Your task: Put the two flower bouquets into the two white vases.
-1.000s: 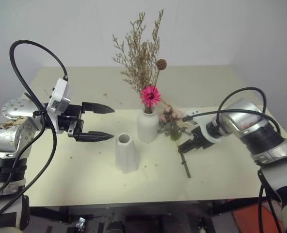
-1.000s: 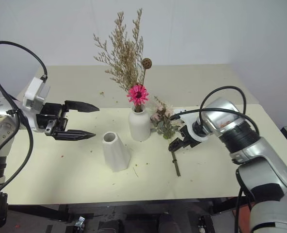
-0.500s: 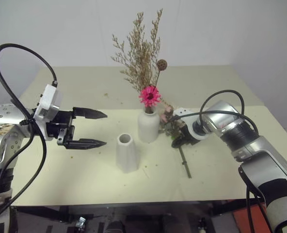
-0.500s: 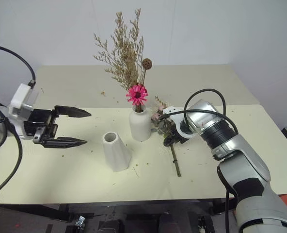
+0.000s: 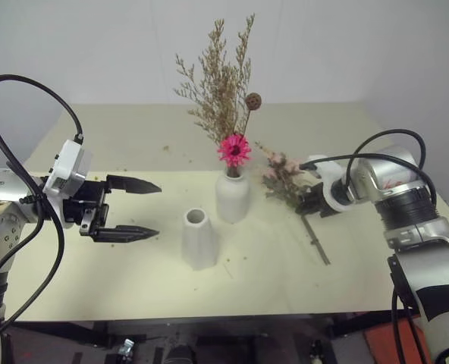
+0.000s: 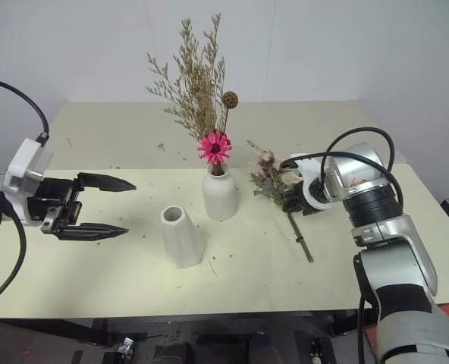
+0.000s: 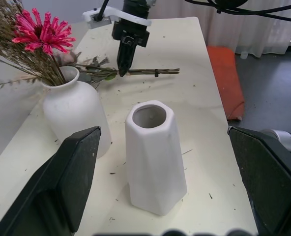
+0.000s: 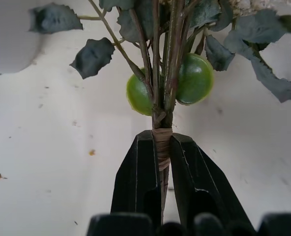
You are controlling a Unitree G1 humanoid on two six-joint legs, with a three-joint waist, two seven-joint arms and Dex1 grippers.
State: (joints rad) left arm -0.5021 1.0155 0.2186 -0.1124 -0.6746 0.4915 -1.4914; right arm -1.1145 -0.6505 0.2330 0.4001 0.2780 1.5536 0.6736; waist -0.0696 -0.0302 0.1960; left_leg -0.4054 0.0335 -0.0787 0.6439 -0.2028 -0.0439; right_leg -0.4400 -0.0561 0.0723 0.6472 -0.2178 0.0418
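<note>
The tan grass bouquet with the pink-red daisy (image 5: 234, 149) stands in the rounded white vase (image 5: 232, 199) at mid-table. In front of it and to its left stands the cone-shaped white vase (image 5: 199, 239), its mouth empty. My right gripper (image 5: 309, 203) is shut on the bound stems (image 8: 161, 140) of the pale pink rose bouquet (image 5: 284, 178), to the right of the rounded vase. The flower heads point toward that vase and the long stem end (image 5: 319, 246) trails toward the table's front. My left gripper (image 5: 137, 208) stands open and empty, left of the cone vase.
The cream table (image 5: 133, 280) carries small dried-flower crumbs. Its front edge runs close below the vases. A plain wall stands behind the table. An orange-red object (image 7: 226, 73) lies on the floor beyond the table's front edge, near its right end.
My right gripper has shut on the rose bouquet's stems and carried the bunch to the right, away from the rounded vase. My left gripper has drawn back slightly to the left, still open.
</note>
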